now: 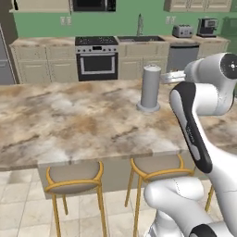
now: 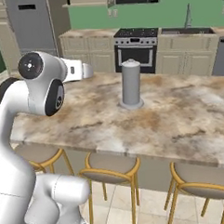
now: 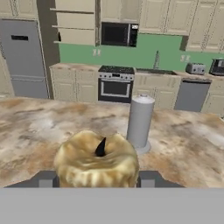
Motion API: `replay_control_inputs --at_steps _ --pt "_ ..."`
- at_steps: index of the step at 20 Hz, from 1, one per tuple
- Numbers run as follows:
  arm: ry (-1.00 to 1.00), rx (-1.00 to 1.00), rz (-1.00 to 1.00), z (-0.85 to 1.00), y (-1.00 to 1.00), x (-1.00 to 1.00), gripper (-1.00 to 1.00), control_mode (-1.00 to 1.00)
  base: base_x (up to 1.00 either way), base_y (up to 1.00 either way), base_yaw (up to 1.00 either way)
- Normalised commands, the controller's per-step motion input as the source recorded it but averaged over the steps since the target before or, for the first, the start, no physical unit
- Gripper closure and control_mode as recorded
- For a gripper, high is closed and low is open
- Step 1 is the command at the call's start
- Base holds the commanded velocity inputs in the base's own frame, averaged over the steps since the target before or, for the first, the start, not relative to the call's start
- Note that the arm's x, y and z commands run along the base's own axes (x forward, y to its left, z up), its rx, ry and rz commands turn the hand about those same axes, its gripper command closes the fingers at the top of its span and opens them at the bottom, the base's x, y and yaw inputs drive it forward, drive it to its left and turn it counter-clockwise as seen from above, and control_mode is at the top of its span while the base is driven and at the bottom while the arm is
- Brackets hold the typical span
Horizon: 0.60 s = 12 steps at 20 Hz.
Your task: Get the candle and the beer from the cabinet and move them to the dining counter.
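Candle clamped in hand above dining counter.

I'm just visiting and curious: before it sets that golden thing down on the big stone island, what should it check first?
1. Candle held between the tool's fingers: ok.
2. Tool over the dining counter: ok.
3. Bare stone ahead to set it on: ok.
4. Clear of the grey canister: ok, it stands apart, farther back.
5. Height of candle above the stone: cannot tell.
6. Beer fetched: no, none in view.
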Motion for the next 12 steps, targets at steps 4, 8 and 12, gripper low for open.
replay_control_inputs --at_steps 4,8,12 --pt "0.00 0.00 0.00 0.00 0.00 0.00 1.00 1.00 0.00 -0.02 -0.26" --pt "0.00 0.00 0.00 0.00 0.00 0.00 1.00 1.00 0.00 0.00 -0.29" --pt "0.00 0.00 0.00 0.00 0.00 0.00 1.00 1.00 0.00 0.00 -0.18"
